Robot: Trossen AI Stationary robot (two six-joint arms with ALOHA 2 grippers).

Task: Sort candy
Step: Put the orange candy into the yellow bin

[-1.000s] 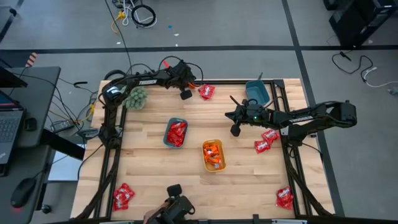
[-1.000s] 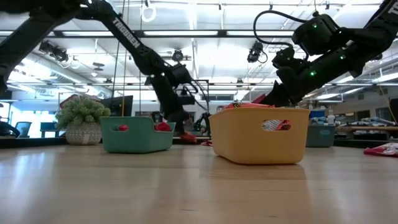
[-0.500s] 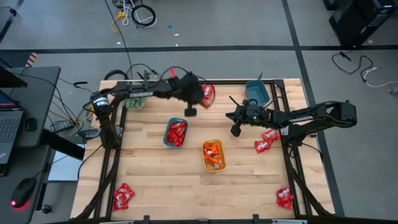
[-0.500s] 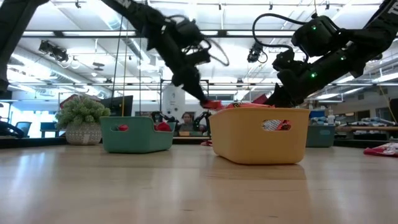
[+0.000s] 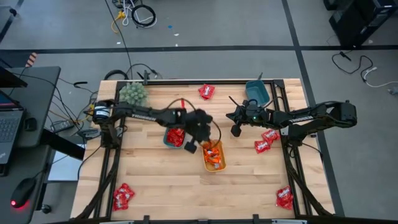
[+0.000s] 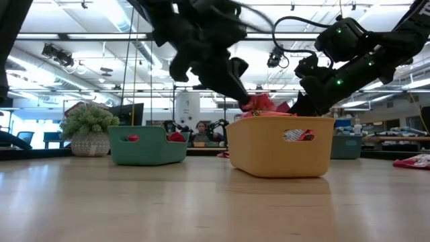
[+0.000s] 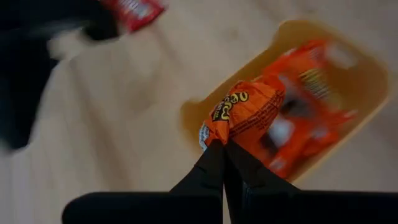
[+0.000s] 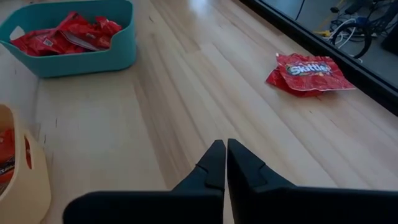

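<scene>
My left gripper is shut on an orange wrapped candy at the far-left rim of the yellow tray, which holds more orange candies. In the low view this gripper hangs just above the yellow tray. The teal tray holds red candies. My right gripper is shut on nothing above bare table, right of both trays; its wrist view shows the shut fingers. My left gripper pinches the orange candy by the lower edge of its wrapper between its two fingertips. The fingers slant downward from the table's left. The candy sticks out past the fingertips, lifted clear, over the yellow tray's rim.
Red candy packs lie loose at the far edge, right of centre and at both near corners. A blue tray stands at the far right. A fuzzy green plant stands at the far left.
My left gripper has swung from the far edge beside the red pack toward the near edge and a little right, rising slightly and rolling, and now hangs at the yellow tray with the candy in its fingers.
</scene>
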